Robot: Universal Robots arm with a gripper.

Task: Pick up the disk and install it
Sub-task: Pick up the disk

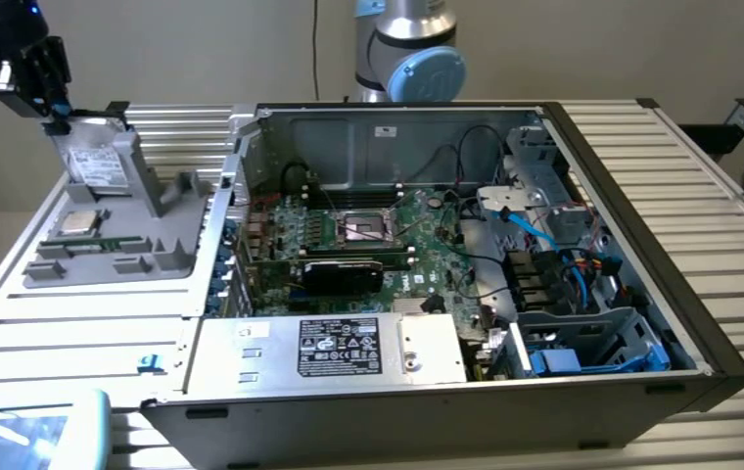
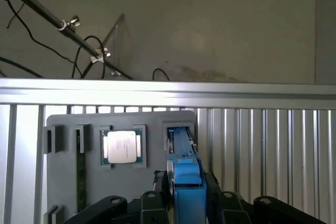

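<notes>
Gripper (image 1: pixel 56 117) clamped on the top edge of the disk (image 1: pixel 95 164), fingers either side of its blue carrier. Disk stands upright in the grey fixture (image 1: pixel 111 259), on the exterior view's far left, beside the open computer case (image 1: pixel 386 137).

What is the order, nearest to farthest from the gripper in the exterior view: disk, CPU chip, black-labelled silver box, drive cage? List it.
1. The disk, held in the gripper, upright in the grey holder, exterior view's left.
2. The CPU chip, lying in the same holder.
3. The silver box, inside the computer case.
4. The drive cage, farther toward the exterior view's right.
</notes>
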